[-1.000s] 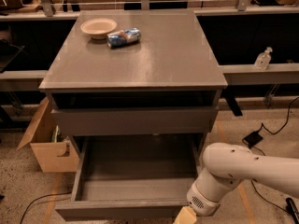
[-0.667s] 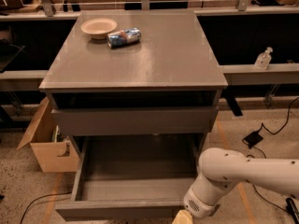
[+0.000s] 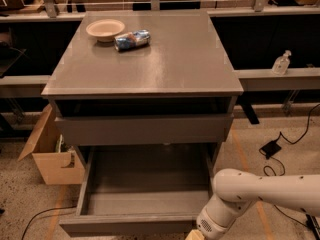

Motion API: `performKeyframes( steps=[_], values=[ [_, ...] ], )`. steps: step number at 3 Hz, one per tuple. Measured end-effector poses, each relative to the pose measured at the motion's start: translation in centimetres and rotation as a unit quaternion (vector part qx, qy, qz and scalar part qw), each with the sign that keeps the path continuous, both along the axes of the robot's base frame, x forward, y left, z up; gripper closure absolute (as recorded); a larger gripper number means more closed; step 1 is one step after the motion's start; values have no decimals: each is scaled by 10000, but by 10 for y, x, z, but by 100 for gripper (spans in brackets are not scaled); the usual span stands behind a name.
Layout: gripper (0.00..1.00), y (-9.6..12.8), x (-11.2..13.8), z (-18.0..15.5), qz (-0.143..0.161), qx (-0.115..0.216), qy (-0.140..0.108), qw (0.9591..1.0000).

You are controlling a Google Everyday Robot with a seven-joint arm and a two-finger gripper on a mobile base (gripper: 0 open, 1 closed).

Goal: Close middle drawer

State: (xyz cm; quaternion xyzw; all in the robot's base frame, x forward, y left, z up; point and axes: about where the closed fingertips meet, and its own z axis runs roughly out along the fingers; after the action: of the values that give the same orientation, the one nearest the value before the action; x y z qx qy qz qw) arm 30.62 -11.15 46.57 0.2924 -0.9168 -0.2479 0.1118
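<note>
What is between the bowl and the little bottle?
In the camera view, a can lies beside the bowl, then bare cabinet top. The end effector sits at the bottom edge, by the middle drawer.

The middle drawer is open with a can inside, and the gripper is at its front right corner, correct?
No: the camera view shows the middle drawer empty; the can lies on the cabinet top. The gripper is there as said.
</note>
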Motion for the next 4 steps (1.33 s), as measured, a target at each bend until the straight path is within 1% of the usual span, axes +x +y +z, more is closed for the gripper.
performKeyframes(
  steps=[1,2,3,4],
  values=[
    [16,-3,5,-27,-127,78,6,9999],
    [39,-5,20,-47,-221,210,-277,9992],
    [62,-6,41,-58,-313,339,-737,9962],
    [86,-5,64,-60,-378,382,-1307,9900]
  ],
)
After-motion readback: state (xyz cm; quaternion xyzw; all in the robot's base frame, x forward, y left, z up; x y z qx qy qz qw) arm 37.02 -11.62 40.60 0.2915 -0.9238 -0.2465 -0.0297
